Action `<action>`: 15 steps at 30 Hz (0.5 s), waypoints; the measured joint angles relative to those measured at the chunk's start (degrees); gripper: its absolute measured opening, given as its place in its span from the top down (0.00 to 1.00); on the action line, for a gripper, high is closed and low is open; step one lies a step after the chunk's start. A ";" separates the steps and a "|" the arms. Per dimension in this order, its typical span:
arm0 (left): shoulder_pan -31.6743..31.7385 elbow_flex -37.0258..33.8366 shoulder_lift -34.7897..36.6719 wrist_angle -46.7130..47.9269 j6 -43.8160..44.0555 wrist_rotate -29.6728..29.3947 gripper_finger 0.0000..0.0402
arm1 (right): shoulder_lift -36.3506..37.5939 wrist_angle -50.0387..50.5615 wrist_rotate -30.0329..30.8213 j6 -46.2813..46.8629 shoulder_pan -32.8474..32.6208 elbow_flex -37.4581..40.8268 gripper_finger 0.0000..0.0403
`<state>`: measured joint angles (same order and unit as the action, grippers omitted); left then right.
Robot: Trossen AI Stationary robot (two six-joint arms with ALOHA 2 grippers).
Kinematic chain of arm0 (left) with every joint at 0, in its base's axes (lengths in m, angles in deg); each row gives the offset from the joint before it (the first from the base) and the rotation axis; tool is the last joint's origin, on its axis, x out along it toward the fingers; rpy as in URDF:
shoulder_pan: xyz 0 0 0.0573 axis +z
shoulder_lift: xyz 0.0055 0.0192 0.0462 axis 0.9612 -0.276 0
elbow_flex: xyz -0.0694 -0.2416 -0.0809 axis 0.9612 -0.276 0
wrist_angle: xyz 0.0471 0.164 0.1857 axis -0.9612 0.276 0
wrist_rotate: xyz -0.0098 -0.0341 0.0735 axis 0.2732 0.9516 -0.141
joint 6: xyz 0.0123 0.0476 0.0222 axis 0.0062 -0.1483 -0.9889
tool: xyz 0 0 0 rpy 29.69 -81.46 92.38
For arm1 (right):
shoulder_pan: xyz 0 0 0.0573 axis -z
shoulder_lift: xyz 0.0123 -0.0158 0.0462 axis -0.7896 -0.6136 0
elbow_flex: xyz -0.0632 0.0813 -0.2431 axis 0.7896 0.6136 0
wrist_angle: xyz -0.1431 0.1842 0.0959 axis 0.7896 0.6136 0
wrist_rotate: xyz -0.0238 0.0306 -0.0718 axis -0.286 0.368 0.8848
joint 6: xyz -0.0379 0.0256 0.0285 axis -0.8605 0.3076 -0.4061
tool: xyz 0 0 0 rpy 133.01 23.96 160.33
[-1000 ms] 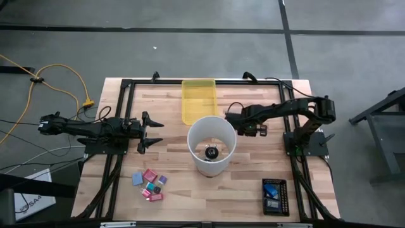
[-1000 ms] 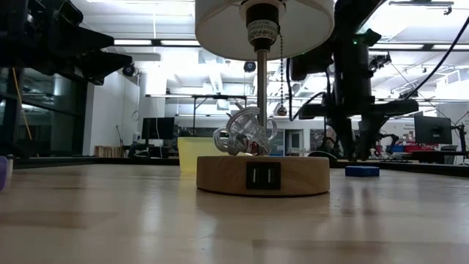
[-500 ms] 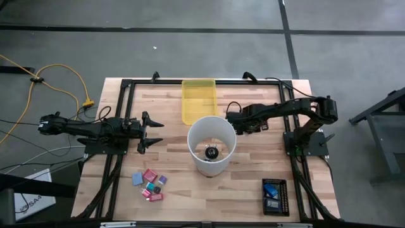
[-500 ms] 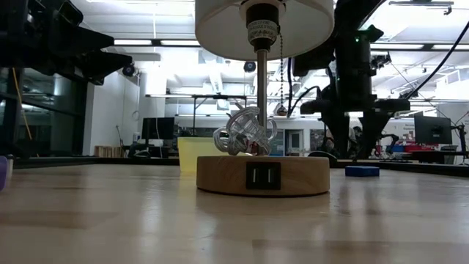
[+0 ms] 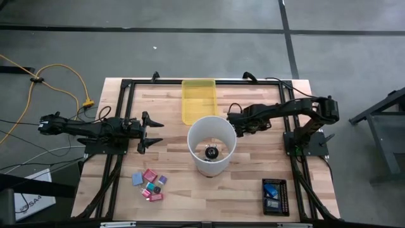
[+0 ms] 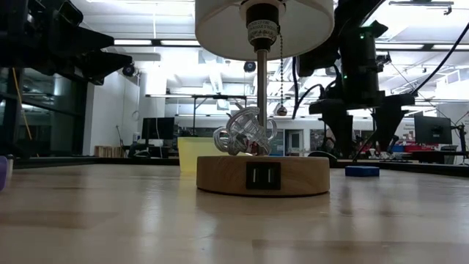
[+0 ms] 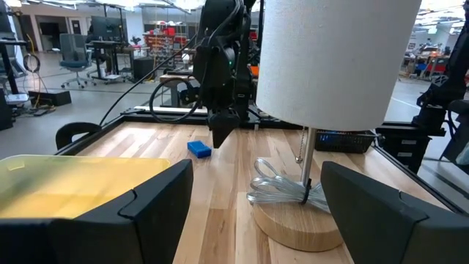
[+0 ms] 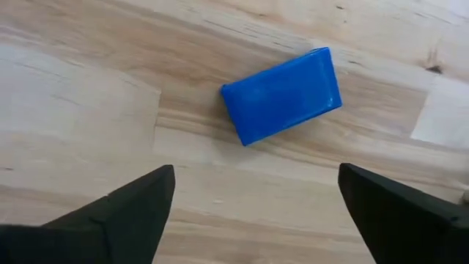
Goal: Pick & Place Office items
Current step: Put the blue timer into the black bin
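Note:
A bright-blue block (image 8: pixel 282 95) lies flat on the wooden table, right of the lamp; it also shows in the low view (image 6: pixel 362 171) and the left wrist view (image 7: pixel 198 149). My right gripper (image 8: pixel 256 220) hangs above it, pointing down, open, with its fingers clear of the block on either side (image 6: pixel 359 143). A cluster of small pink, purple and light-blue pieces (image 5: pixel 150 183) lies at the near left. My left gripper (image 5: pixel 154 134) waits open at the left, level, pointing at the lamp.
A lamp with a white round shade (image 5: pixel 212 144) and a wooden base (image 6: pixel 261 174) stands mid-table, next to my right gripper. A yellow translucent tray (image 5: pixel 199 100) sits behind it. A black tray with blue items (image 5: pixel 274 196) stands at the near right.
My right gripper has opened above the blue block and risen a little. The block lies on the table where it was.

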<state>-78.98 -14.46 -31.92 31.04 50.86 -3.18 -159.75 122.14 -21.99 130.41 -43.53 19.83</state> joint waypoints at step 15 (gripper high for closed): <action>0.00 0.00 -0.01 0.00 0.00 0.00 0.27 | -0.02 -0.45 -1.57 -12.54 4.85 0.00 0.08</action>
<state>-78.98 -14.46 -31.93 31.04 50.86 -3.18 -159.77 121.70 -23.56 117.86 -38.68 19.83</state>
